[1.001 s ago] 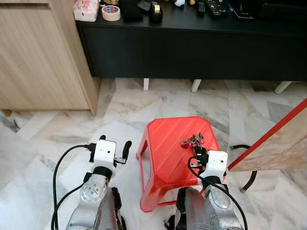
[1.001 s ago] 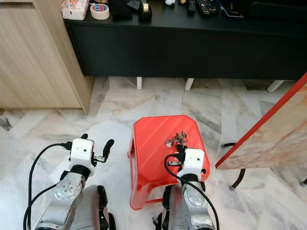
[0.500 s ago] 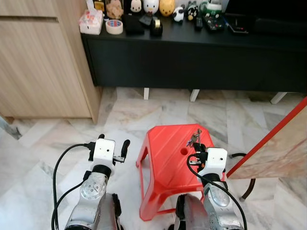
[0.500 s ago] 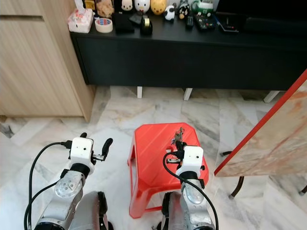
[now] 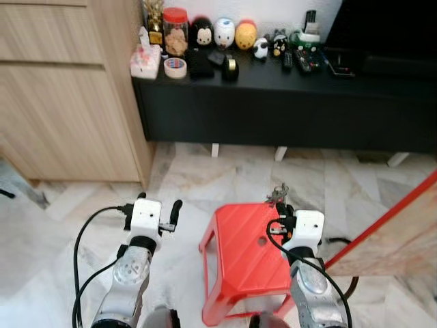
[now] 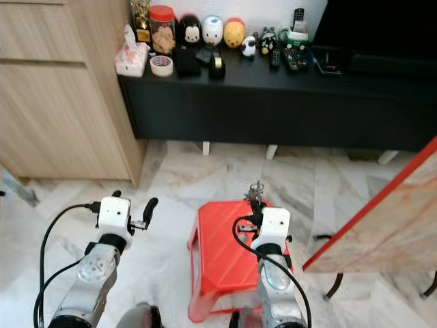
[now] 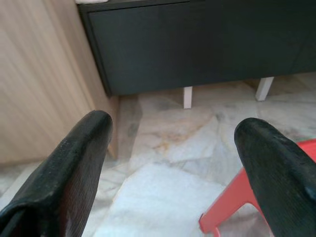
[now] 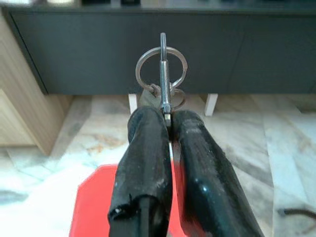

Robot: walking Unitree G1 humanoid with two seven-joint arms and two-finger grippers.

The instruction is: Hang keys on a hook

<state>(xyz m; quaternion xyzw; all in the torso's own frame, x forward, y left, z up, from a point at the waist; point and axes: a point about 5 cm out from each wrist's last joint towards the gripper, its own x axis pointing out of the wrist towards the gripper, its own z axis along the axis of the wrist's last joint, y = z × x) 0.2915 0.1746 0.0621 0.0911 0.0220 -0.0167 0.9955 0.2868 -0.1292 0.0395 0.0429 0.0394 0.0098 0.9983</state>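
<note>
Marble floor (image 5: 61,225) spreads under everything, pale and veined. At twelve o'clock stands one long black surface (image 5: 273,102), a low cabinet on white feet, with one pale wooden cupboard (image 5: 61,96) touching its end at ten o'clock. One red plastic stool (image 5: 246,260) sits on the floor at six o'clock, between the two silver arms, and one red-edged board (image 5: 403,219) leans in at four o'clock.

On the black surface's top are a row of small figurines, one red-lidded jar (image 5: 177,31), one tissue pack (image 5: 145,63), one roll of tape (image 5: 175,67) and two remote controls, as far as can be made out.

Right tool (image 8: 168,123) is pressed together on one bunch of keys (image 8: 162,74), pinching the metal below two rings; the rings stand up past the fingertips, above the stool's far edge, facing the cabinet front. Left tool (image 7: 173,148) stands wide apart with nothing between its two fingers (image 7: 74,163), above the floor at the stool's ten o'clock.
</note>
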